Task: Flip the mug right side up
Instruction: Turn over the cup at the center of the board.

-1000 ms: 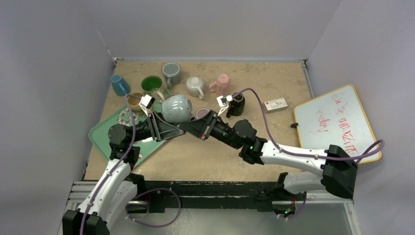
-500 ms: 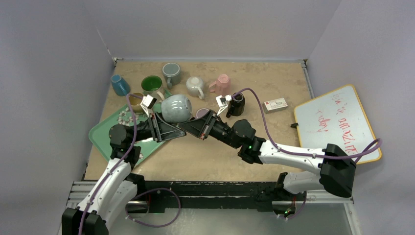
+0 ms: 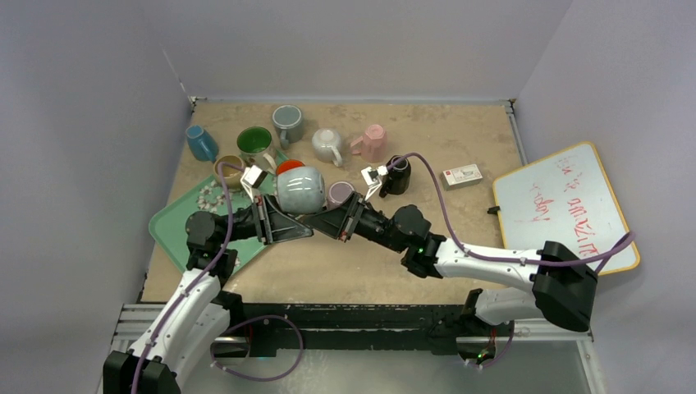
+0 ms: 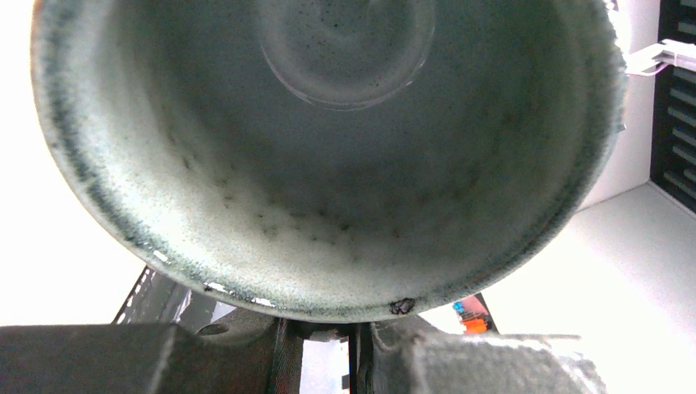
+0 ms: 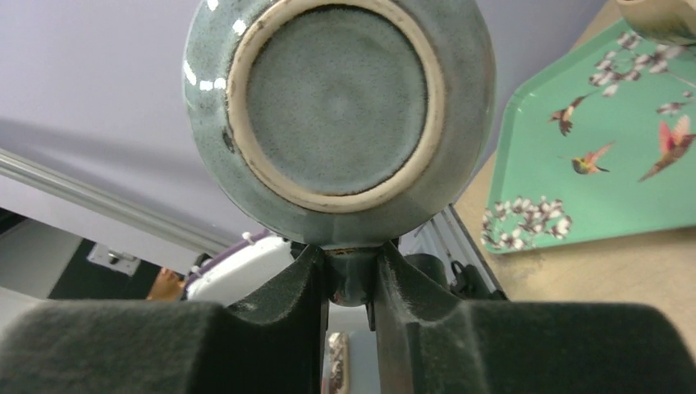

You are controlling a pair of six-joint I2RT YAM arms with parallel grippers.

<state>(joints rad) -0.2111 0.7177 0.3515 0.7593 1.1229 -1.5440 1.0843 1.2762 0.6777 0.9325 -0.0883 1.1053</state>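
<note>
The mug [image 3: 300, 187] has turned, axis horizontal, mouth facing left.

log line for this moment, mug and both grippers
mug: held on its side, mouth facing left gripper | left gripper: shut on mug below rim | right gripper: shut on mug at base

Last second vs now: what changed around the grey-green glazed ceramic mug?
Left gripper closed just under the rim of the grey-green glazed ceramic mug; whether it grips is hidden. Mug shifted slightly nearer. Right gripper stays clamped on the handle; other mugs unmoved.
</note>
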